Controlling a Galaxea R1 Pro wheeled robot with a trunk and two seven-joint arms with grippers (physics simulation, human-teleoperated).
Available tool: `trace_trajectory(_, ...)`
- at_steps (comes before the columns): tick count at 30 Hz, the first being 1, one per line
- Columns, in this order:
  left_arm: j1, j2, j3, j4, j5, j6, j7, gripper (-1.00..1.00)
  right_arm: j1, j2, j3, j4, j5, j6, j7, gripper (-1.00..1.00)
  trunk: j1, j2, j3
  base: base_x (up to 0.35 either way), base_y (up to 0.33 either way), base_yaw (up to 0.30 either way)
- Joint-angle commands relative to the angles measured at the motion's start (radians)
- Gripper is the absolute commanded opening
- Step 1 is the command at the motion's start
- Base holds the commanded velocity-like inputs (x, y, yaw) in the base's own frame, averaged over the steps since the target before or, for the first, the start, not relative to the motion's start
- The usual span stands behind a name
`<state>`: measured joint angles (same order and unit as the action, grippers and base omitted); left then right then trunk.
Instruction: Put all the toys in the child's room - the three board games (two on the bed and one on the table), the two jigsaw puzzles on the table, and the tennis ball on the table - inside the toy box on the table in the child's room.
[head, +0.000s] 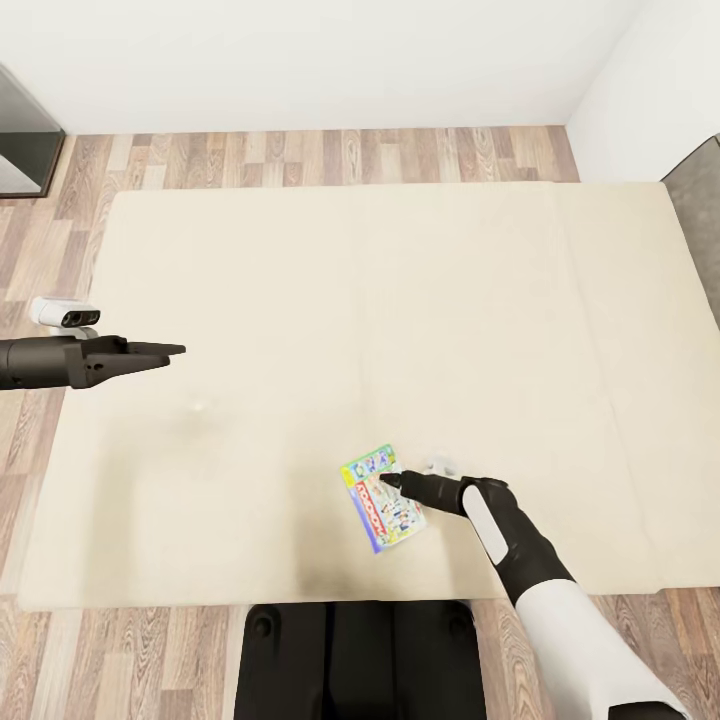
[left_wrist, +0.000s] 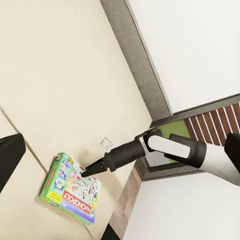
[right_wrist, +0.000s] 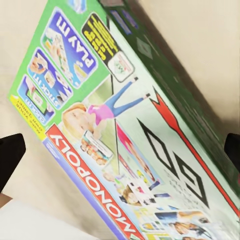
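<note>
A big cream-coloured flat bed (head: 400, 330) sits on a brown and grey wooden plank floor (head: 300, 155). A plain white wall (head: 300, 60) stands behind it. A dark cabinet (head: 25, 140) is by the floor's corner.

Setting: home bedroom, simulated. Evidence: wide cream bed (head: 350, 330) occupying most of the head view; wood-plank floor (head: 300, 155) around it; plain white walls (head: 300, 50); a Monopoly board game box (head: 382, 497) lying flat on the bed near its front edge.
</note>
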<state>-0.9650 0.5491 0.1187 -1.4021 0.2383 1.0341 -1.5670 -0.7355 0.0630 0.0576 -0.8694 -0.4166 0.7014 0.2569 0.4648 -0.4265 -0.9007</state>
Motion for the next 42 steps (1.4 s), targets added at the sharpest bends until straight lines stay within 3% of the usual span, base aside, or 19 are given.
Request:
trace_trajectory(1, 0.005, -0.005, 0.000, 0.000, -0.001, 0.011, -0.004, 1.00, -0.006, 0.006, 0.005, -0.006, 0.003, 0.004, 0.002, 1.00, 0.001, -0.001, -0.001, 0.000, 0.000, 0.000)
trace_trajectory(6, 0.017, -0.008, 0.001, 0.001, -0.001, 0.011, -0.004, 1.00, -0.034, 0.002, 0.008, -0.012, 0.003, 0.004, 0.001, 1.00, 0.001, -0.001, -0.001, 0.000, 0.000, 0.000)
trace_trajectory(15, 0.045, -0.008, 0.023, 0.001, 0.000, 0.011, -0.003, 1.00, -0.001, -0.048, 0.008, -0.004, -0.004, 0.003, 0.005, 1.00, 0.001, -0.001, -0.001, 0.000, 0.000, 0.000)
trace_trajectory(42, 0.046, -0.008, 0.026, 0.001, -0.001, 0.011, -0.002, 1.00, 0.001, -0.037, 0.019, 0.033, -0.001, 0.004, 0.010, 1.00, 0.001, -0.001, -0.001, 0.000, 0.000, 0.000)
